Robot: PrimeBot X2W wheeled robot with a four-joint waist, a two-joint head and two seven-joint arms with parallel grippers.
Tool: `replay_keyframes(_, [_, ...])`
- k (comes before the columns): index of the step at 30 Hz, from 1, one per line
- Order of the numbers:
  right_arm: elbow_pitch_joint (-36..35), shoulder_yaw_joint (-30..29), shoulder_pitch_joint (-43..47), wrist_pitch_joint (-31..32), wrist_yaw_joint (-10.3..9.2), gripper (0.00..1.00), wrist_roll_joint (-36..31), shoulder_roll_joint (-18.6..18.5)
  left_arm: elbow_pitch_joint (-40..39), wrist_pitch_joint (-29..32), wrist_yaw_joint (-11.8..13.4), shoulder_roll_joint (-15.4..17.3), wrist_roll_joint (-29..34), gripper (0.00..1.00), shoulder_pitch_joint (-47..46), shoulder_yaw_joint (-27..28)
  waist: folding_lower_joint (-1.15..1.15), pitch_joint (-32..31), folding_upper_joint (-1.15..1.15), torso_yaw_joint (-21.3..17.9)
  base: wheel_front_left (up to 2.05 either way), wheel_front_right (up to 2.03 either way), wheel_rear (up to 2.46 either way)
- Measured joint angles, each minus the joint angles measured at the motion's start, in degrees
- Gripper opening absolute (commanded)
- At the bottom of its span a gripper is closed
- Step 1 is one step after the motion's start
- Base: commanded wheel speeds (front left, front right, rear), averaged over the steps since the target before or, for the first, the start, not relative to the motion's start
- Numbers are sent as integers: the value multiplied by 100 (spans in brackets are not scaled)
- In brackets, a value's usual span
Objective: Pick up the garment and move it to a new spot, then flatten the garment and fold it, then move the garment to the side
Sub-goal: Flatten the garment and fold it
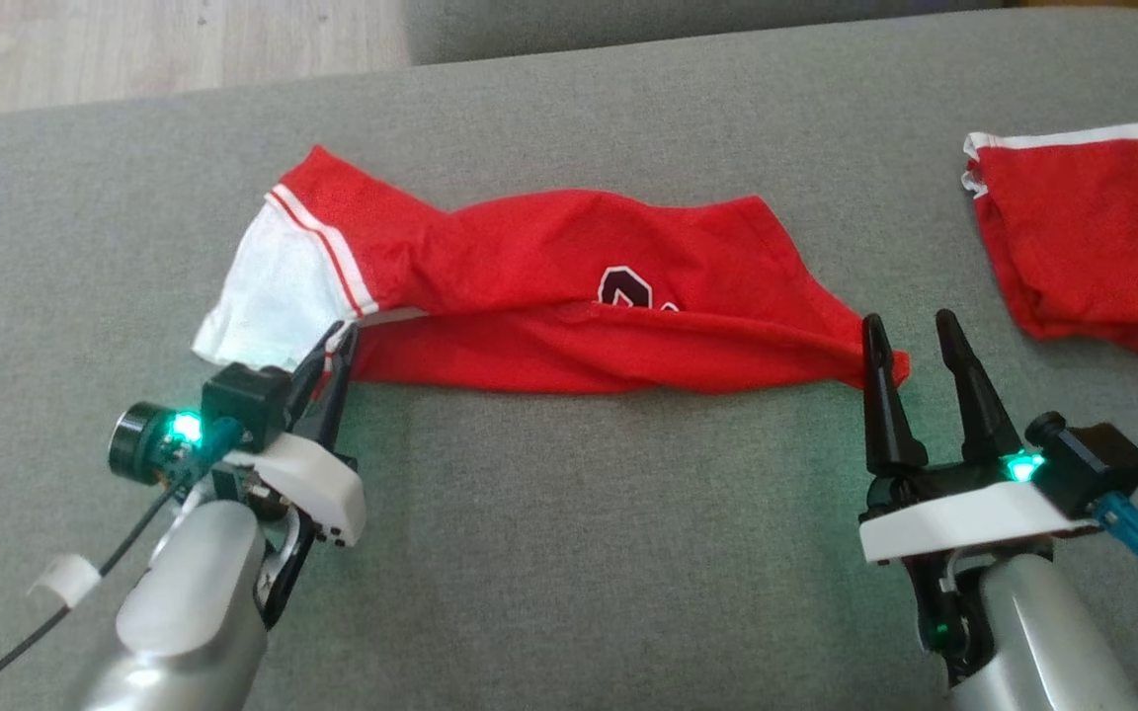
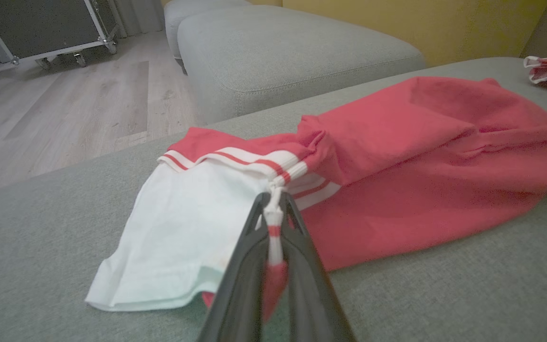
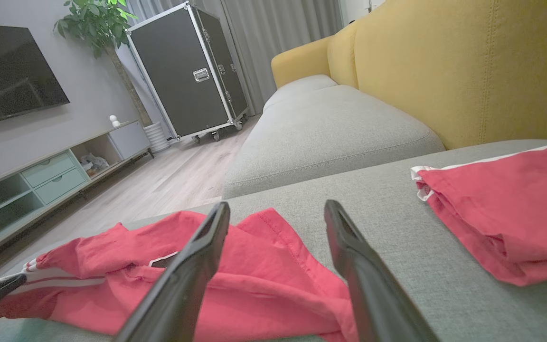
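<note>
1. Pinching the garment [image 1: 569, 286] by its striped hem, the left gripper [image 1: 342, 338] sits clamped at centre left.
2. The garment lies crumpled across mid-frame on the grey cushion [image 1: 569, 553].
3. At lower right, the right gripper [image 1: 910, 331] has its fingers spread wide, holding nothing, astride the garment's right tip.

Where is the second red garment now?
The second red garment lies at the head view's far right on the grey cushion, apart from the jersey, beyond the right gripper.

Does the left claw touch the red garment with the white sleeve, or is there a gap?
Touching. The left wrist view shows the left claw shut on the red garment, its striped edge pinched in the grip.
</note>
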Motion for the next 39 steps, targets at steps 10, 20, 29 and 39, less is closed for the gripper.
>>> replay_keyframes(10, [122,16,4,0,0,100,4,0,-309,-148,-100,378,313,0,132,-424,-1,-309,0,154,0,0,0])
replay_keyframes(20, [270,45,77,0,0,100,70,0,-1159,-103,-202,1118,903,0,662,-1668,-1,-684,0,310,0,0,0])
replay_keyframes(29, [301,111,141,0,0,100,153,1,-1471,528,-172,1044,22,100,1384,-2069,-1,-822,0,475,0,0,0])
replay_keyframes(39, [260,122,202,0,0,100,144,1,-1684,-426,851,764,-1012,100,1452,-595,-1,-943,0,595,0,0,0])
